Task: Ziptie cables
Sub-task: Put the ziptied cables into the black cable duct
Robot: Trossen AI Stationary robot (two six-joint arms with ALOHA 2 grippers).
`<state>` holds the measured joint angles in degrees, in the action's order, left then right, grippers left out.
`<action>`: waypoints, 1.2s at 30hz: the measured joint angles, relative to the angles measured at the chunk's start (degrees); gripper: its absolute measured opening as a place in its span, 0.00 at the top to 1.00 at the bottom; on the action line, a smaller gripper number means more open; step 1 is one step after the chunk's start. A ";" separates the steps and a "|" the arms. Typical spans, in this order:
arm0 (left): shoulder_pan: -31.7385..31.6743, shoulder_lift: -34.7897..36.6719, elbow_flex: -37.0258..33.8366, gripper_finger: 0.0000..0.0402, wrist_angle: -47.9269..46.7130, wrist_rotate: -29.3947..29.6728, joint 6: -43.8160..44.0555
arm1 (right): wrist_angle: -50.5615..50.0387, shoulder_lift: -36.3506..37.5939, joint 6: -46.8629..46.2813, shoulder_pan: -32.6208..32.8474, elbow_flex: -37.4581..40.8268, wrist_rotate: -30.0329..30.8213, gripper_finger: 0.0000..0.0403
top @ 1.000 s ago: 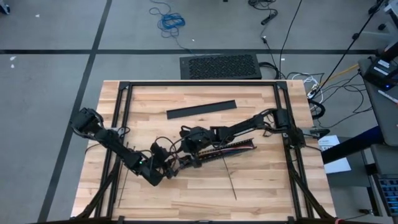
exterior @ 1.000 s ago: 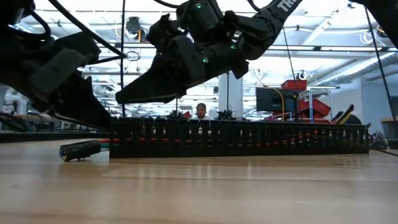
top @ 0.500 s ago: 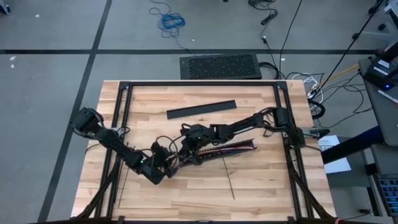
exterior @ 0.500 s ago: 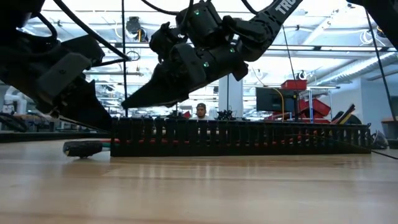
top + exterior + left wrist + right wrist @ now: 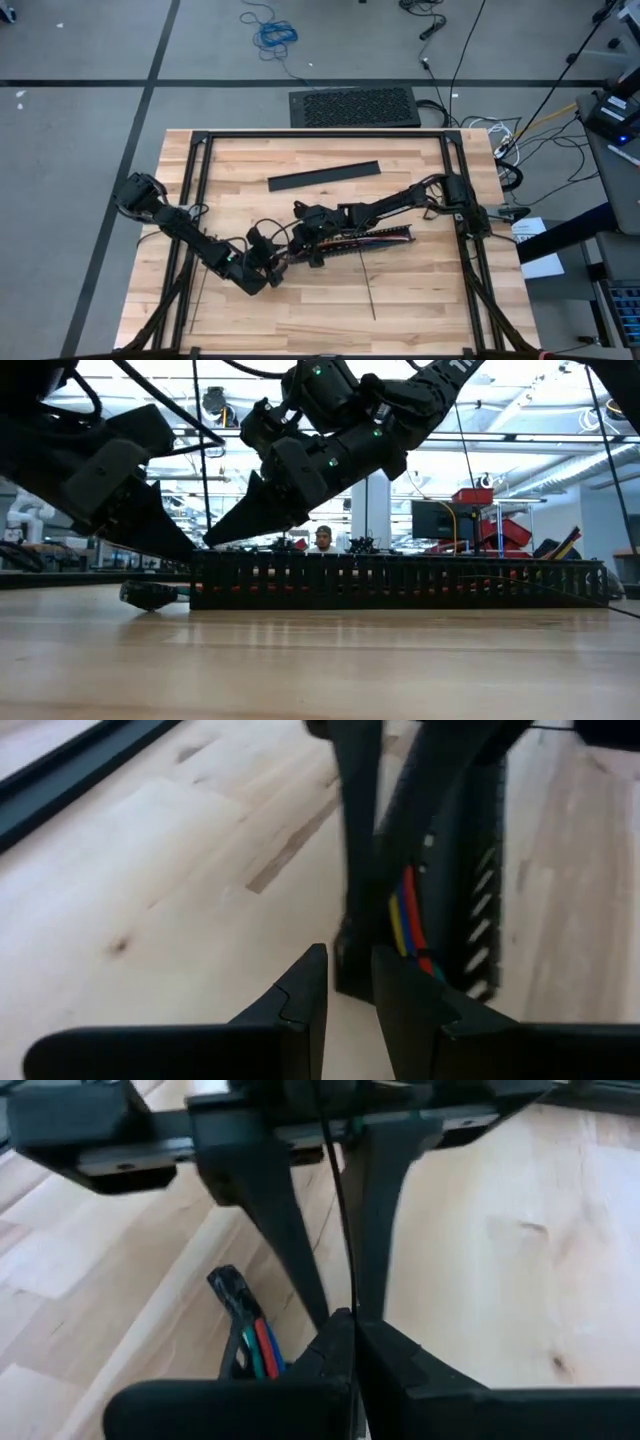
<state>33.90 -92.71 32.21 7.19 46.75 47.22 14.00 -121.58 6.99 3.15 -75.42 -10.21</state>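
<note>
The cables point(image 5: 365, 238) lie in a long black slotted channel point(image 5: 400, 580) at mid-table. Their red, blue and green ends point(image 5: 260, 1345) stick out at the channel's left end, tipped by a black piece point(image 5: 150, 595) that rests on the wood. Both grippers meet over that end. My right gripper point(image 5: 352, 1325) comes from the table's right and is shut on a thin black ziptie point(image 5: 335, 1190). My left gripper point(image 5: 345, 970) comes from the left with only a narrow gap between its fingers. It faces the right gripper tip to tip point(image 5: 290, 258). My left gripper slants down from the table's left, and the ziptie strap runs between its two fingers point(image 5: 290, 1230). A dark piece point(image 5: 350, 960) sits in the narrow gap at their tips. The right gripper's fingers hide which part of the ziptie that is. My right gripper pinches the ziptie strap point(image 5: 347, 1295) between its shut fingertips, slanting down from the table's right. From the tips the strap runs straight on toward the left gripper, clear of the table.
A flat black cover strip point(image 5: 325, 177) lies on the far half of the table. A loose straight ziptie point(image 5: 372, 295) lies on the near half, right of centre. Black frame rails point(image 5: 190, 200) run along the table's left and right sides.
My right gripper has tipped its fingertips down toward the channel's left end. The channel's left end and the cables' black-tipped end have slid a little toward the table's right.
</note>
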 joint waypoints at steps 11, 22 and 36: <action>-4.65 0.00 0.00 0.80 0.11 -1.75 -7.71 | -2.57 1.45 0.32 0.77 0.04 1.76 1.00; -5.83 -0.01 0.02 0.98 2.88 -3.61 -16.36 | -2.36 1.46 0.29 0.62 0.04 2.29 1.00; -5.48 0.15 0.17 1.00 3.52 -10.32 -23.28 | -3.66 1.57 -3.40 -0.52 0.04 5.46 1.00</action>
<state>28.42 -92.57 32.37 10.71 36.43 23.94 10.33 -120.01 3.60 2.63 -75.37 -4.75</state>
